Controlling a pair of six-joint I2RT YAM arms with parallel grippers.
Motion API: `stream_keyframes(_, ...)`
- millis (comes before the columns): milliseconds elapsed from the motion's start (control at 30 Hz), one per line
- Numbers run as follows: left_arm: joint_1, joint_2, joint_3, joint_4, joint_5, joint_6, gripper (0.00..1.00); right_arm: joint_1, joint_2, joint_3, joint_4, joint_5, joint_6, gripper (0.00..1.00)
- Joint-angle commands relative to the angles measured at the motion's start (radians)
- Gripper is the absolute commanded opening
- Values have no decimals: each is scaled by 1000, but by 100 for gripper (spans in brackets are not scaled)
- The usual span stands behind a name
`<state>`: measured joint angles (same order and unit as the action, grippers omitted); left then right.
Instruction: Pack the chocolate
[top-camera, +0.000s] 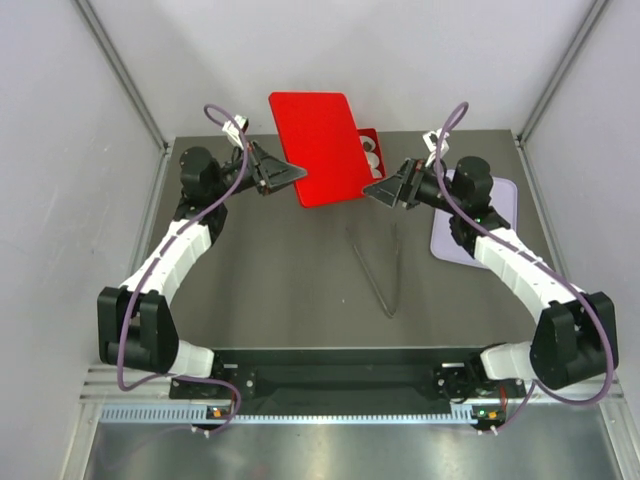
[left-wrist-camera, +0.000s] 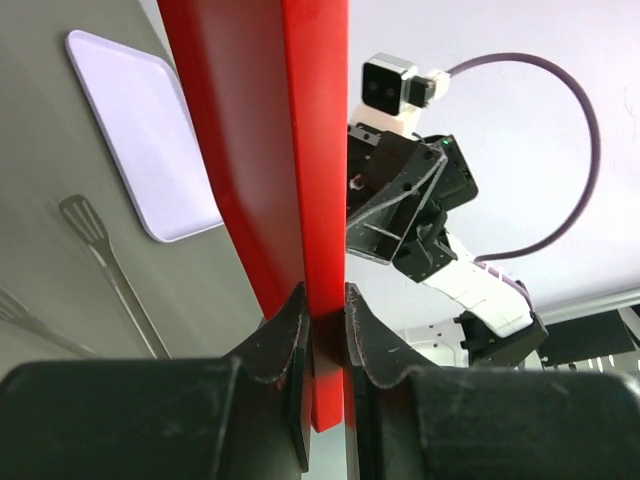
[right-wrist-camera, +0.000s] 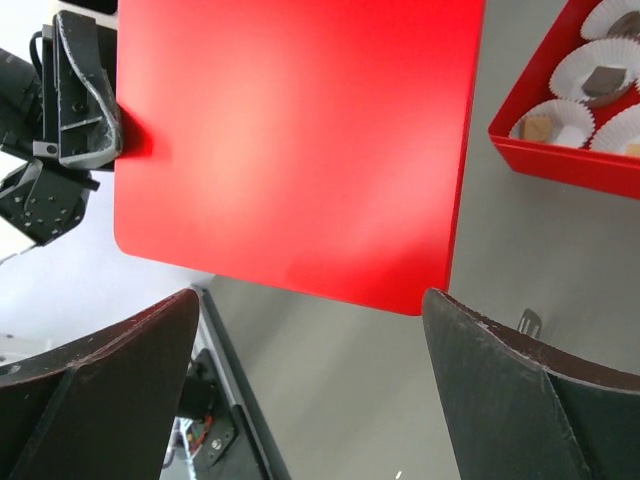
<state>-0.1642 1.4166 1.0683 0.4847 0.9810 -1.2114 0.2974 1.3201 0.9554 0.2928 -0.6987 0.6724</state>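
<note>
My left gripper (top-camera: 296, 173) is shut on the left edge of a flat red lid (top-camera: 320, 145) and holds it tilted above the table; in the left wrist view the jaws (left-wrist-camera: 325, 325) pinch the lid's rim (left-wrist-camera: 270, 150). Behind the lid is a red box (top-camera: 372, 133) holding white paper cups. The right wrist view shows chocolate in the cups: a dark piece (right-wrist-camera: 603, 80) and a tan piece (right-wrist-camera: 540, 128). My right gripper (top-camera: 370, 190) is open and empty, just below the lid's right corner (right-wrist-camera: 300, 140), with its jaws wide apart (right-wrist-camera: 310, 300).
A lavender tray (top-camera: 500, 205) lies at the right under my right arm; it also shows in the left wrist view (left-wrist-camera: 140, 140). Metal tongs (top-camera: 380, 270) lie on the grey table in the middle. White walls enclose the table.
</note>
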Motion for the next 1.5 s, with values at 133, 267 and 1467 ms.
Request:
stream_keyframes(133,2,1,7,187,28,-31,0,-50,70,42,150,-93,99,90)
stream_keyframes(267,-5,21,2,264,42,-75,0,-53,108,46,218,-117,147,89)
stream_keyframes(1467,31,634,380,-40,-151,210,43,-98,566,356,483,-128,248,0)
